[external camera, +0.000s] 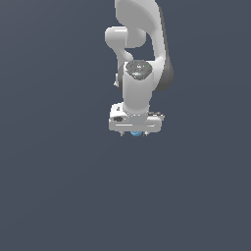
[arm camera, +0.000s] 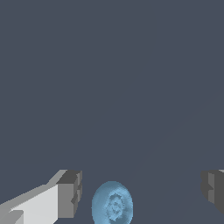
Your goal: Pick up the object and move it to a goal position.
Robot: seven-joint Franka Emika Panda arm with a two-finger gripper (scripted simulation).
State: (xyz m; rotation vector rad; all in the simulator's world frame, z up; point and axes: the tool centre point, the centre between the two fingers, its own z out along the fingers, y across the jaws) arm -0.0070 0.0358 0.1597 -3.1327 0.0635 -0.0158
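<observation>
Claw (arm camera: 140, 194) sitting w/ jaws wide apart straddling the light-blue ball (arm camera: 112, 205), nearer one finger (arm camera: 70, 192), no contact, so grasp, lift & move to goal prob all pending.

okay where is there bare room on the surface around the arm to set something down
Nearly everywhere. In the exterior view the dark surface shows nothing to the exterior view's left, right, or below the arm. The only occupied spot is under the gripper, where the light-blue ball sits between the spread fingers, nearer one pad than the other, touching neither.
</observation>
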